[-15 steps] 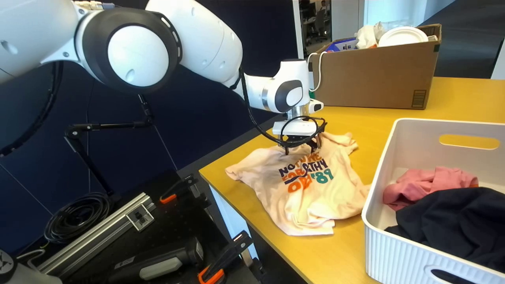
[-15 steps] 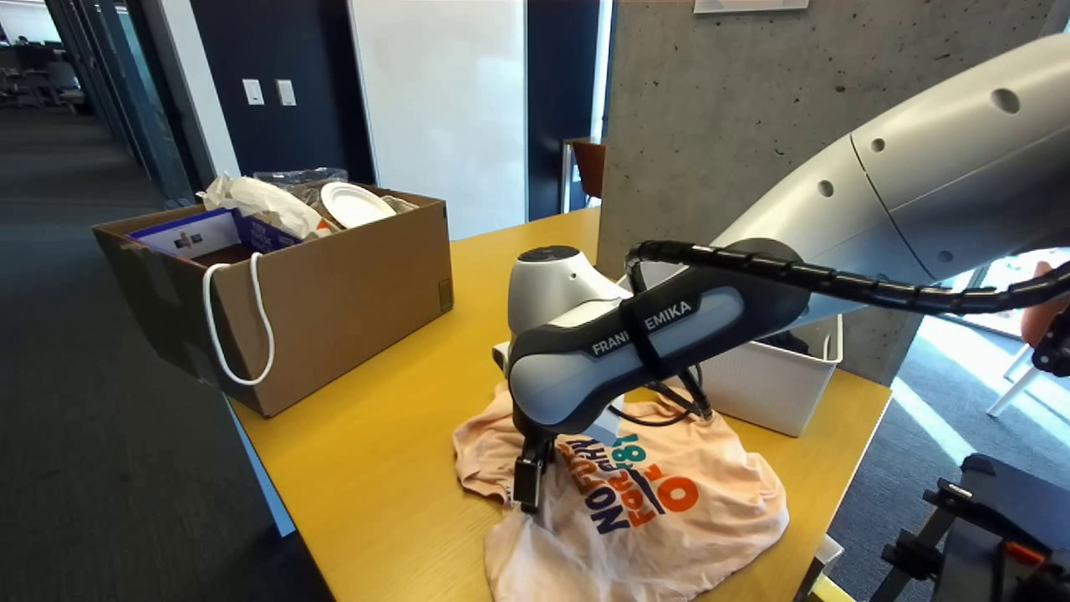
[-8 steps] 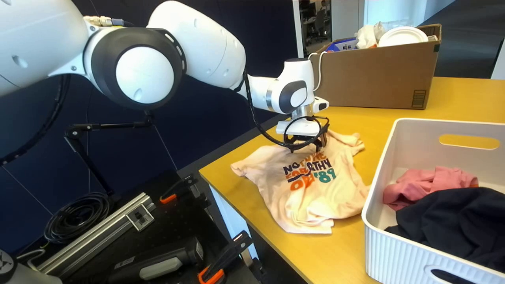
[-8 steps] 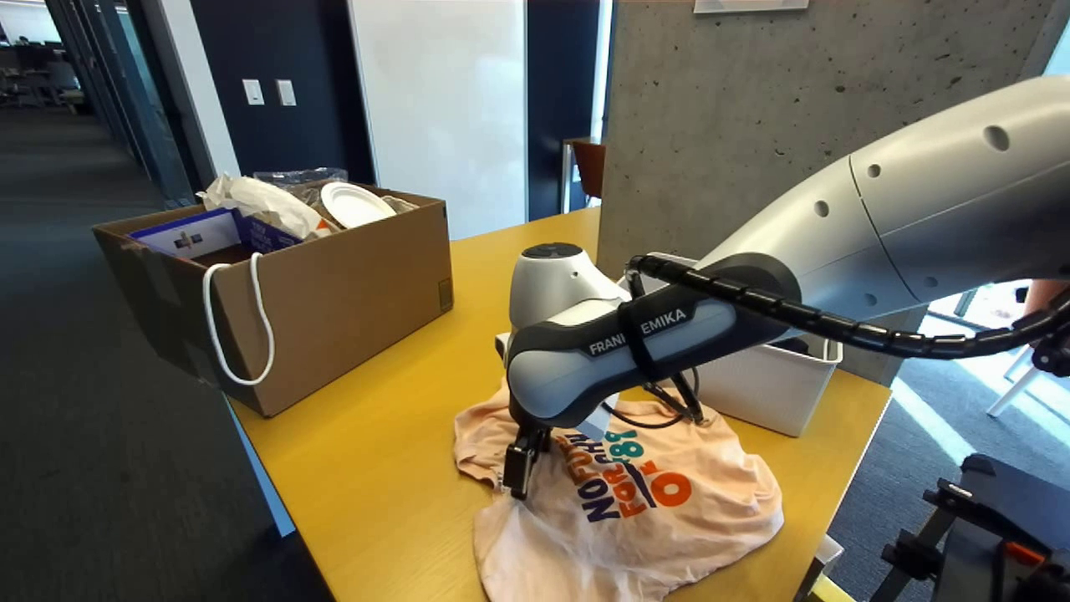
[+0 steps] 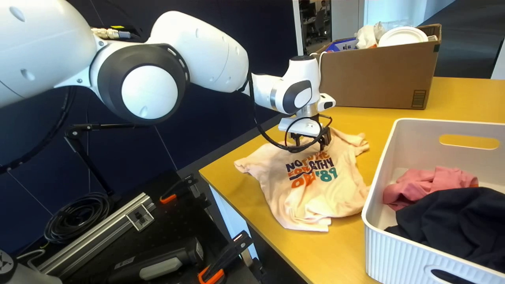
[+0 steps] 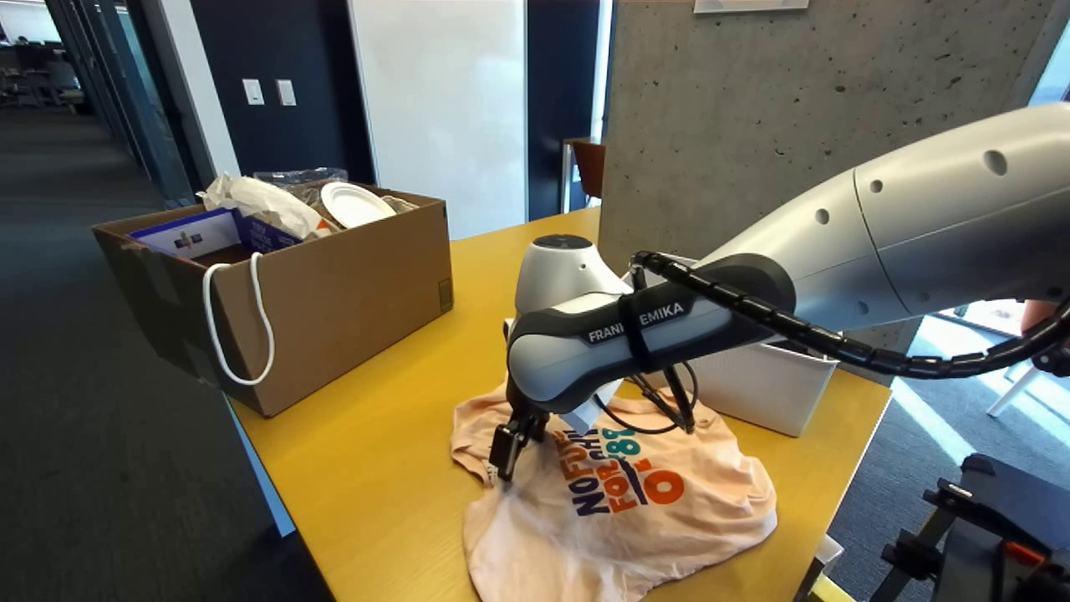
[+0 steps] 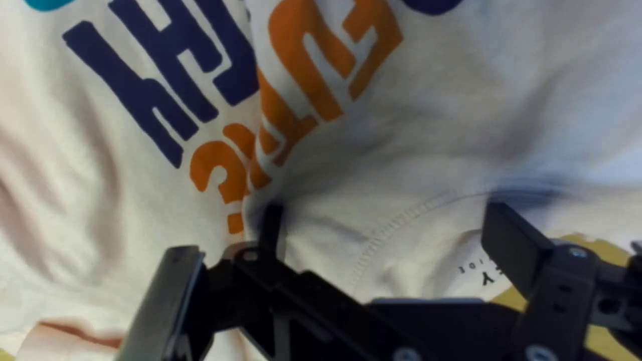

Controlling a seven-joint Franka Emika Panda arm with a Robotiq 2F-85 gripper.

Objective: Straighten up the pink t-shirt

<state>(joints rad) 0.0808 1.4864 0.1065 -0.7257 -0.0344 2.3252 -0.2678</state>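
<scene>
The pale pink t-shirt (image 5: pixel 323 201) lies wrinkled on the yellow table, with coloured lettering face up. It shows in both exterior views (image 6: pixel 635 543) and fills most of the wrist view (image 7: pixel 426 130). A fold cuts through the lettering. My gripper (image 5: pixel 309 147) points down at the collar end of the shirt; it also shows in an exterior view (image 6: pixel 520 456), partly hidden by the arm. In the wrist view the gripper (image 7: pixel 383 215) has its fingers wide apart, with the curved collar seam and printed neck label between them. The fingertips appear to touch the cloth.
A white bin (image 5: pixel 378 236) with a darker pink cloth (image 5: pixel 432 183) and a black cloth (image 5: pixel 453 225) stands beside the shirt. A full cardboard box (image 5: pixel 375 77) with a rope handle stands at the back. The table (image 5: pixel 465 94) edge runs close to the shirt's sleeve and hem.
My open gripper has moved a little right and away in an exterior view. The shirt has slid the same way with it; its sleeve tip and hem have shifted from the table's edge.
</scene>
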